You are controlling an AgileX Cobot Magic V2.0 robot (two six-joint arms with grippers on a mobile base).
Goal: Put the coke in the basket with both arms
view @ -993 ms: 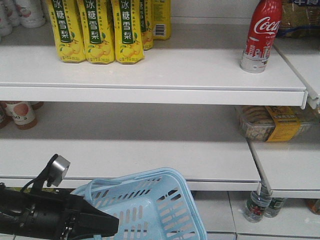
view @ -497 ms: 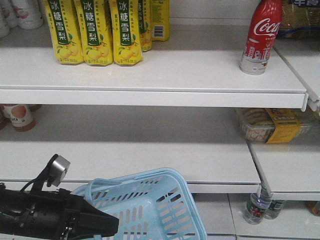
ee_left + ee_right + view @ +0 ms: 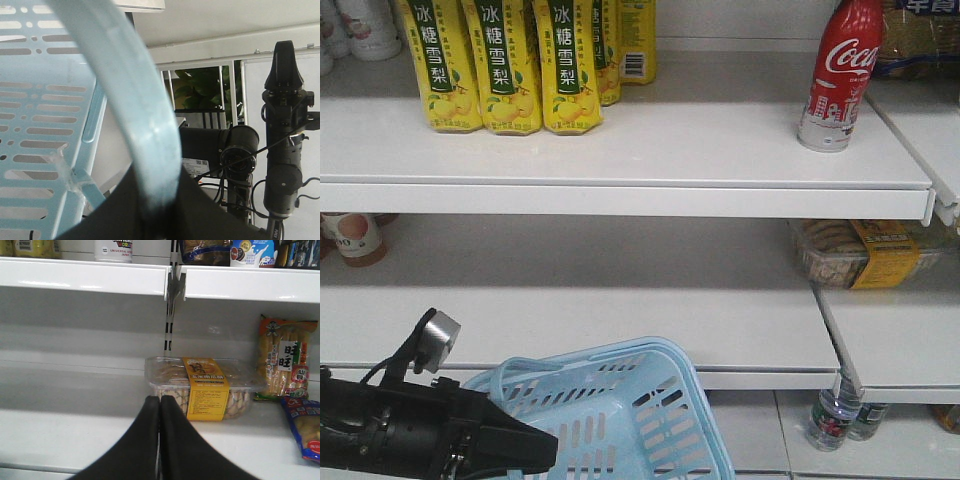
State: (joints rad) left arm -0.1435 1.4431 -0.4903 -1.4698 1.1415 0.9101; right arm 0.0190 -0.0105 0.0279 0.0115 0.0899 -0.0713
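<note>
Pinching the curved handle (image 3: pixel 145 115) of the basket (image 3: pixel 620 410), the left claw (image 3: pixel 160 207) holds it tilted and low in front of the shelves, with its slotted wall filling much of the wrist view. The right claw (image 3: pixel 159 402) is pressed together on nothing and points at a clear box of snacks (image 3: pixel 200 385) on the middle shelf. Further out and higher, near the right end of the upper shelf (image 3: pixel 620 150), the coke (image 3: pixel 840 75) stands upright. It is well apart from both claws and from the yellow cartons (image 3: pixel 500 65) to its left.

By my reading the basket is in hand and the fetch has not begun. The right claw needs to rise to the upper shelf, spread, and close around the coke's body before carrying it down over the basket's mouth.

Against the frame a second ago, the cartons and the coke sit slightly further left in the front view and the basket's rim a touch lower — the viewpoint has shifted, while the coke keeps its spot on the shelf.
</note>
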